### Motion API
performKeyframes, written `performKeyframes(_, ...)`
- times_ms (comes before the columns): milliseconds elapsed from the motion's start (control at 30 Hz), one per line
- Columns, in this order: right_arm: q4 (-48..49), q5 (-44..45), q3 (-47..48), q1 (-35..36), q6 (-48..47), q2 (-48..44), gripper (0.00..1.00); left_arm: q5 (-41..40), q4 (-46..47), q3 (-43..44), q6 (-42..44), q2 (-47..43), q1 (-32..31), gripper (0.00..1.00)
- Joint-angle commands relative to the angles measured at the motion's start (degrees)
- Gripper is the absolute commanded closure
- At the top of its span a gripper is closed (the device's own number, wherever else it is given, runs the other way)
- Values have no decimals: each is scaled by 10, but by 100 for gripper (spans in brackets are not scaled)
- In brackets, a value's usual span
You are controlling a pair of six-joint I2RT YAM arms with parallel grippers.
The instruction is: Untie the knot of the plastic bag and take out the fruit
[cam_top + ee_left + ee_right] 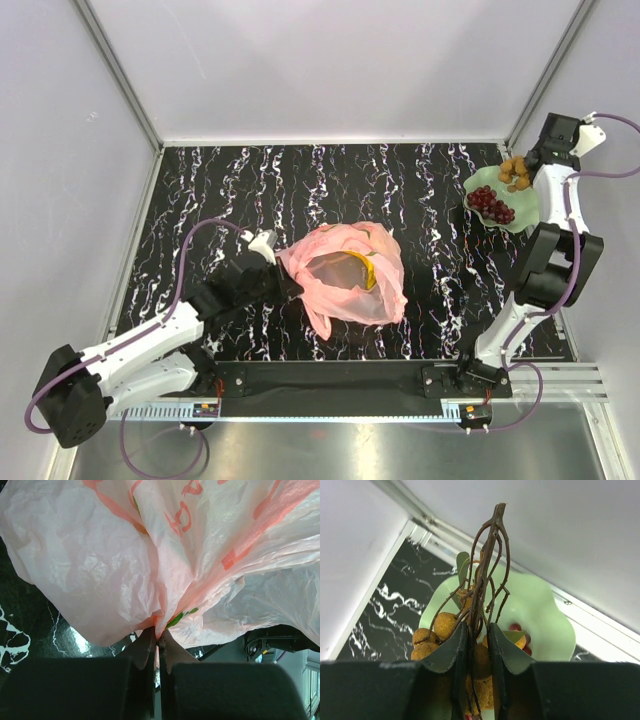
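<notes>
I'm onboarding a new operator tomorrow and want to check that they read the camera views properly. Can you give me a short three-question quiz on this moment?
1. True or false: the grapes lie on the green plate.
2. What is clamped between the fingers of the right gripper?
A) an apple
B) the stem of the brown fruit cluster
C) nothing at all
3. Fill in the blank: the left gripper is pinched shut on a gathered fold of the ____.

Key: 1 true; 2 B; 3 plastic bag.
</notes>
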Motion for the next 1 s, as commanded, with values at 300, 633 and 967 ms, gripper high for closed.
performKeyframes(300, 13, -76, 113, -11, 15, 121, 31, -25, -34, 67, 15, 10, -2, 100)
performKeyframes(633, 3, -126, 102, -10, 15, -17, 0, -23, -3, 49, 23, 18, -4, 100)
performKeyframes(967, -4, -464, 11, 131, -49, -260, 0, 3, 102, -1, 16, 34, -11, 100)
